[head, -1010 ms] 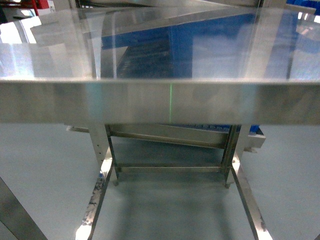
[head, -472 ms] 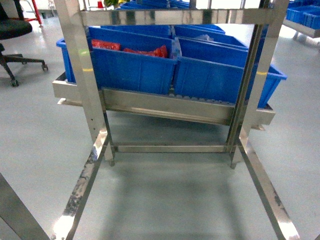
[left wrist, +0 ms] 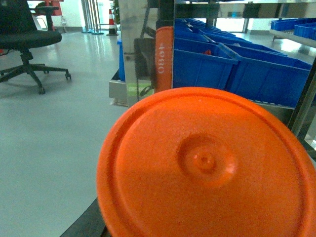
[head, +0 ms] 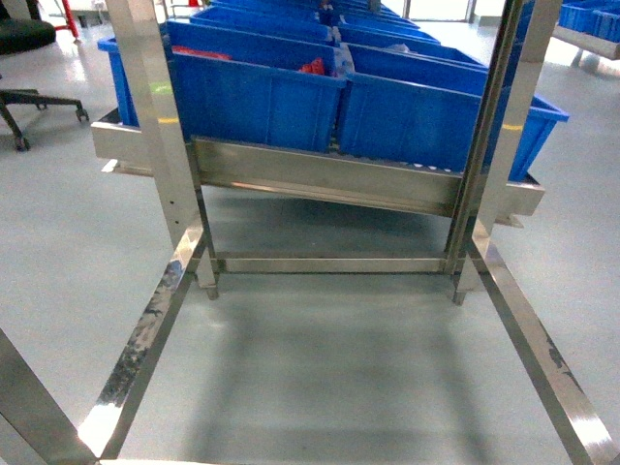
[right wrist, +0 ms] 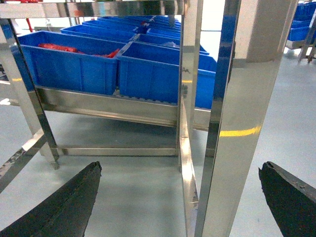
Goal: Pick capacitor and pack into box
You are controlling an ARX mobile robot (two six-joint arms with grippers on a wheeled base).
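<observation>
Our right gripper is spread wide and grasps nothing: its two dark fingers sit at the bottom corners of the right wrist view, far apart, with bare grey floor between them. We judge this released pose to be a travelling posture.

Ahead of the right fingers and above them stands a steel rack, one upright rising between the fingers. Its shelf carries blue bins, standing level. Red packets lie in the bin ahead of the fingers and off to the left.

In the left wrist view an orange disc with a central dimple fills the near field. It hides whatever fingers lie there, but our left gripper is most likely closed on the disc. An office chair stands well off to the left.

The disc is most likely the capacitor, and no pink box shows in any view; we judge the task under way.
</observation>
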